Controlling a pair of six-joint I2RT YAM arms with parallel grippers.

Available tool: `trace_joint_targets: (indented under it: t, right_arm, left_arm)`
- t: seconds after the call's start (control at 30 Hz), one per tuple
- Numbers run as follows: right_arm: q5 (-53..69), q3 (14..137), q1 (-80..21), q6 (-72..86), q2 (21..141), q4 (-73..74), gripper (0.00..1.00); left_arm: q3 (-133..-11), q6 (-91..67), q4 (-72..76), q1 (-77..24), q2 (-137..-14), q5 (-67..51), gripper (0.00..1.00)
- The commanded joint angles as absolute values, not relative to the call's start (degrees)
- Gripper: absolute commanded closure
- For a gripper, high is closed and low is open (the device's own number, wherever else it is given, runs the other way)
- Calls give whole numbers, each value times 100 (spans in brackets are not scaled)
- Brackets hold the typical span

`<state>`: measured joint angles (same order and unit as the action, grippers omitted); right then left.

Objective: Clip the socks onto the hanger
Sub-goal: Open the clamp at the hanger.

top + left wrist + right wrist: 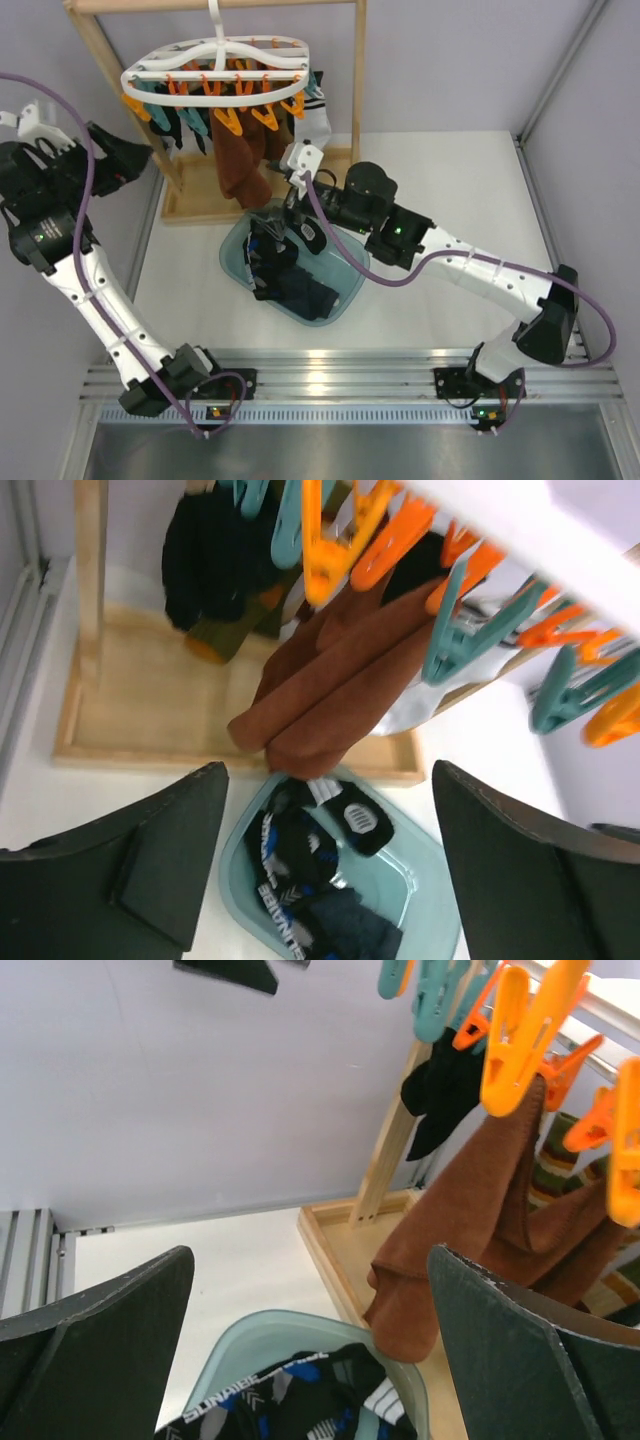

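Observation:
Several dark socks [285, 270] with white and blue marks lie heaped in a teal basin [232, 262]. They also show in the left wrist view [300, 870] and the right wrist view [290, 1405]. The white hanger [215, 62] hangs from the wooden rack, with orange and teal clips [230, 120] below it. A black sock [180, 125] hangs clipped at its left. My left gripper [120, 160] is open and empty, raised left of the rack [330, 860]. My right gripper [293, 212] is open and empty, above the basin's far edge [310, 1330].
Large brown socks [240, 165] hang from the hanger down to the basin's far rim. A white sock with dark stripes [312, 120] hangs at the right. The wooden rack's base tray [195, 205] sits behind the basin. Walls stand close on the left and right.

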<state>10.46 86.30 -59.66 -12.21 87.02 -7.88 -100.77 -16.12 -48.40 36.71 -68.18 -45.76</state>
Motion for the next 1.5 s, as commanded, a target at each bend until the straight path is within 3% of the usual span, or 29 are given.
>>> trace_joint_targets:
  t: [0.0,0.07,0.1,0.13,0.27,0.47,0.67,0.8,1.17,1.33,1.47]
  right_arm:
    - [1169,8991,-6170,-1064,8894,-1589,0]
    - [1300,9333,-6188,-1037,9166,-1539,0]
    - [1318,9482,-6214,-1055,9263,-1442,0]
    - [1327,9744,-6231,-1046,9455,-1407,0]
    - [1179,9879,-6231,-923,9773,-1959,0]
    - [932,10563,-6231,-624,10616,-3073,14]
    - [686,11381,-6328,-878,11548,-4129,30]
    - [589,11742,-6372,-1037,11935,-4490,34]
    - [369,11531,-6504,-1169,12041,-4773,45]
    - [264,11601,-6513,-1116,12094,-4790,46]
    - [194,11716,-6513,-1029,12164,-4860,53]
  left_arm:
    - [-10153,-3045,-3065,4340,-6987,-6360,14]
    - [-9471,-4726,-1564,4656,-6935,-6949,18]
    - [-9274,-5120,-164,4728,-6848,-6978,19]
    - [-9151,-5315,198,4763,-6812,-6979,19]
    - [-9290,-4941,237,4755,-6724,-6742,25]
    - [-8904,-5027,878,4755,-6513,-6364,42]
    - [-8982,-5106,923,4623,-6732,-6451,51]
    - [-9061,-5071,923,4527,-6855,-6513,57]
    - [-9448,-4202,27,3402,-7233,-6030,59]
    - [-9650,-4017,-456,3147,-7444,-5660,60]
    - [-9659,-3999,-483,3085,-7515,-5564,64]
